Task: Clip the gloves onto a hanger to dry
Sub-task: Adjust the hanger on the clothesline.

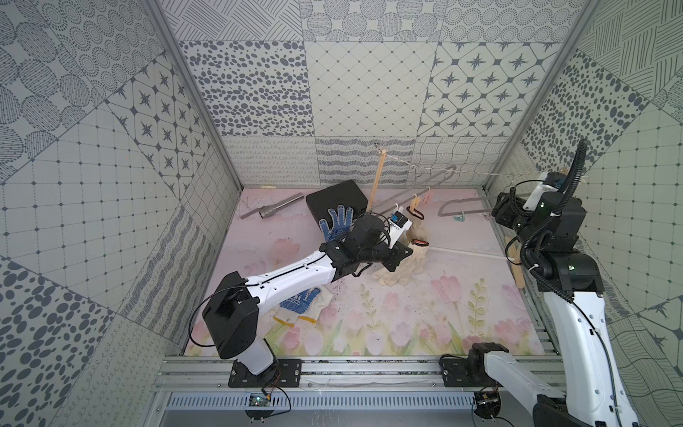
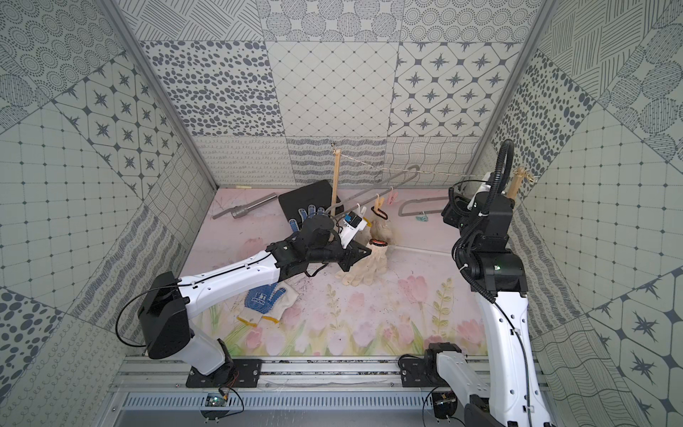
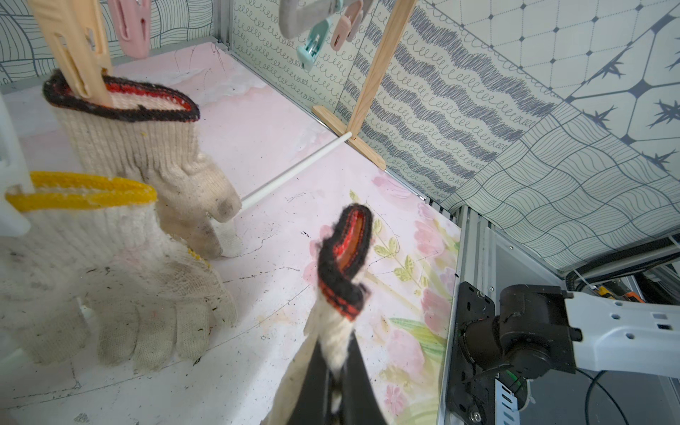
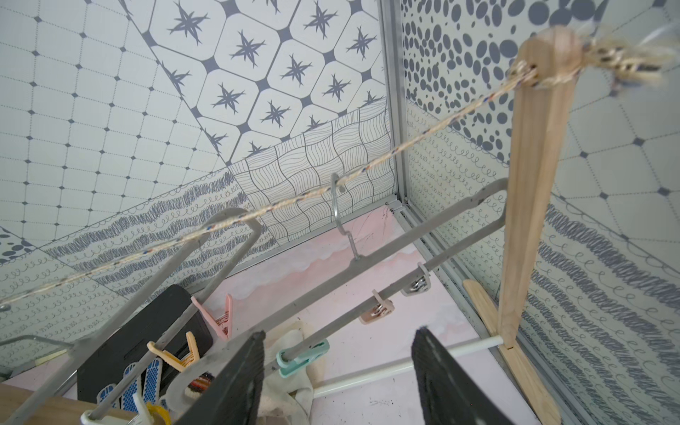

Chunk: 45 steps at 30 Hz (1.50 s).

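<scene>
My left gripper [image 3: 336, 353] is shut on a cream glove [image 3: 333, 331] just below its black-and-red cuff [image 3: 346, 257]. In both top views this glove [image 1: 397, 271] [image 2: 364, 270] hangs from the gripper [image 1: 408, 252] down to the floor. Beside it, two gloves hang from pegs on the grey hanger [image 4: 368, 254] [image 1: 425, 186]: one with a black-and-red cuff [image 3: 121, 106], one with a yellow cuff [image 3: 81, 191]. My right gripper [image 4: 342, 331] stands open at the hanger's lower bar, near a teal peg [image 4: 301, 358], holding nothing. Blue-dotted gloves lie on a black box [image 1: 338, 222] and under the left arm [image 1: 303, 299].
The hanger's hook rides on a string [image 4: 257, 213] between two wooden posts [image 1: 380, 173] [image 4: 530, 184], whose feet a white rod [image 1: 465, 253] joins. A black box [image 1: 336, 197] and a metal pipe [image 1: 273, 209] lie at the back left. Walls stand close behind and right.
</scene>
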Motion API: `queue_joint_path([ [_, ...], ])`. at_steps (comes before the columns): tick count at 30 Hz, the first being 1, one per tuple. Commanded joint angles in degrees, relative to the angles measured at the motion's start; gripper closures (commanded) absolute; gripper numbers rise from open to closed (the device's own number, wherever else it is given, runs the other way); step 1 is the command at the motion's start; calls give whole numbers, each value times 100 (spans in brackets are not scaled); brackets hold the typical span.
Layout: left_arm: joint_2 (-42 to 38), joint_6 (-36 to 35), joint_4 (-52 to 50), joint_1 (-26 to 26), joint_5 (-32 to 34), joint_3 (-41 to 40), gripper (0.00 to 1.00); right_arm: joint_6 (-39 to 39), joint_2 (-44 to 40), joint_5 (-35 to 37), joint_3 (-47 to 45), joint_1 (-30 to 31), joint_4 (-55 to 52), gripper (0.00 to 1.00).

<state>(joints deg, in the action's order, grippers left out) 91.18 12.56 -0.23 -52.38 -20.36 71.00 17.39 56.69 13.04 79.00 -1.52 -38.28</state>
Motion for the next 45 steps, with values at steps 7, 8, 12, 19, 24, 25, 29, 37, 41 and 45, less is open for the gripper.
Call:
queue_joint_path([
  [7, -69, -324, 370, -10, -275, -104, 100, -910, 314, -217, -123, -256, 949, 52],
  [8, -54, -332, 382, -9, -283, -113, 100, -951, 369, -307, -152, -308, 1045, 54],
  [12, -39, -349, 378, -11, -267, -122, 100, -1007, 604, -637, -195, -512, 1311, 57],
  [19, -44, -384, 338, -9, -232, -112, 100, -1114, 783, -896, -304, -749, 1672, 70],
  [24, 16, -394, 321, -9, -240, -80, 100, -1238, 783, -1339, -400, -990, 1823, 89],
  [25, 23, -393, 319, -9, -243, -78, 100, -1269, 789, -1452, -409, -1061, 1816, 93],
  [29, 15, -377, 339, -11, -263, -87, 100, -1379, 679, -2374, -586, -1638, 1958, 100],
  [37, 82, -267, 413, -10, -393, -65, 100, -1146, 726, -4124, -884, -3090, 2278, 100],
  [41, 129, -214, 424, -9, -434, -43, 100, -746, 742, -4338, -1044, -3494, 2651, 100],
  [45, 121, -210, 401, -10, -421, -34, 100, -545, 733, -4214, -1091, -3555, 2853, 100],
])
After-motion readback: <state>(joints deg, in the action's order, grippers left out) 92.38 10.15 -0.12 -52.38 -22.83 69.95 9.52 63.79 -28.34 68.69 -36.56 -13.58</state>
